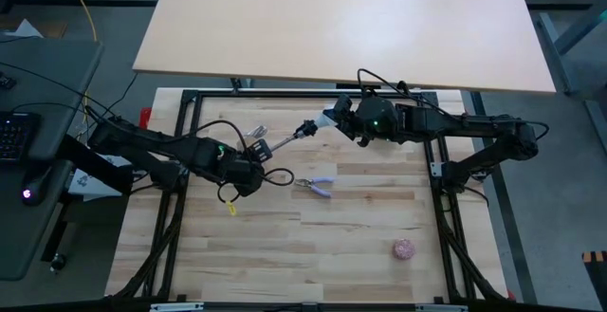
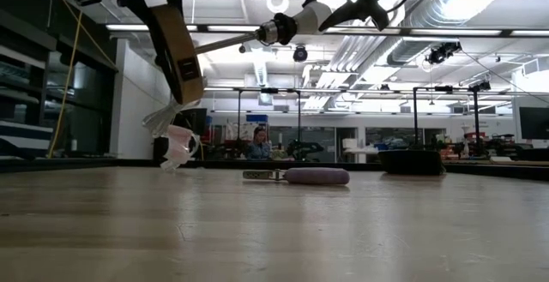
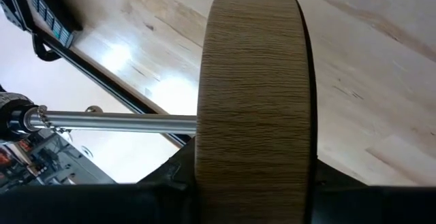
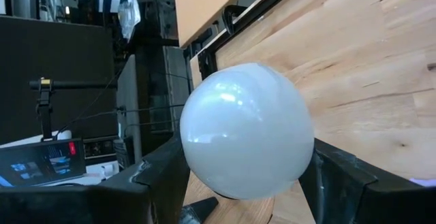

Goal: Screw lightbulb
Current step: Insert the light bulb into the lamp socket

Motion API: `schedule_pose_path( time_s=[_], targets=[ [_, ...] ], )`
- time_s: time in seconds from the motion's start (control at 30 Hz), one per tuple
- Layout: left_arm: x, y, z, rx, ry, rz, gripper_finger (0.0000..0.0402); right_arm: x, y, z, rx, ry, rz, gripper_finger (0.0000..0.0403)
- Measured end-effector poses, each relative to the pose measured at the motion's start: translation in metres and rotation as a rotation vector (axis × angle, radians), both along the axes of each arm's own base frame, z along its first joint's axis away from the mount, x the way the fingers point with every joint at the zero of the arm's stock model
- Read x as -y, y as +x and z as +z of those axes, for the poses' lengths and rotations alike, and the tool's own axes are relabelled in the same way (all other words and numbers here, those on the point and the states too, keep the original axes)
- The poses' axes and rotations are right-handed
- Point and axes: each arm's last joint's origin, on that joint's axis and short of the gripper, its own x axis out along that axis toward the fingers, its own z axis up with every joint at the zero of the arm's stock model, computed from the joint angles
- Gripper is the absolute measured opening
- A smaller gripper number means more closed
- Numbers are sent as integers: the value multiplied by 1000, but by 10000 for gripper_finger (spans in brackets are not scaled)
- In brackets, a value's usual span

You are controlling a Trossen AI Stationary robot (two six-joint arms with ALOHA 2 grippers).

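The white lightbulb (image 4: 245,129) shows in the high view as the lightbulb (image 1: 328,119) above the table's far middle, with my right gripper (image 4: 245,180) shut on it. Its neck (image 2: 302,18) meets the black socket (image 2: 273,32) at the end of a thin metal stem (image 3: 116,122). The stem stands on a round wooden disc (image 3: 255,94), which my left gripper (image 1: 248,167) holds up in the air. Whether the bulb's base sits inside the socket I cannot tell. My left gripper pinches the wooden disc by its two flat faces near the rim (image 3: 255,173), one finger (image 3: 167,183) on the stem side and one behind. The disc stands on edge, lifted clear of the table, and its stem runs toward my right gripper. My right gripper pinches the bulb's round frosted head (image 4: 204,163) between its two fingers (image 4: 160,176), on opposite sides. It comes from the table's right, slanting slightly down. The bulb is clear of the table, with its base pointing away from the gripper toward the socket.
A purple-handled tool (image 1: 318,187) lies mid-table, and a pinkish ball (image 1: 405,248) lies near the front right. Clear plastic (image 2: 176,145) sits at the far left, by the black frame (image 1: 190,99). A pale tabletop (image 1: 341,27) lies beyond.
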Motion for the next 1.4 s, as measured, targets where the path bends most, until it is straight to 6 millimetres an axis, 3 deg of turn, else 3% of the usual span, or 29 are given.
schedule_pose_path(
  time_s=[0.33,0.53,0.7,0.83,1.07,1.23,1.4],
  targets=[
    [0,0,0,-1,10,1,107,0,0,1,-16,-40,30,241],
    [-1,4,5,83,32,37,107,-5,1,1,-43,-94,159,304],
    [-1,5,10,111,30,28,107,-2,-1,2,-51,-108,132,371],
    [-1,3,14,152,-8,80,107,-4,-2,3,-64,-145,179,394],
    [-3,-22,25,210,-175,234,107,-6,-13,16,-123,-384,357,396],
    [2,-40,38,243,-162,156,107,-5,-21,25,-199,-640,476,396],
    [12,-42,42,319,-102,74,107,-6,-22,31,-240,-799,564,396]
  ],
)
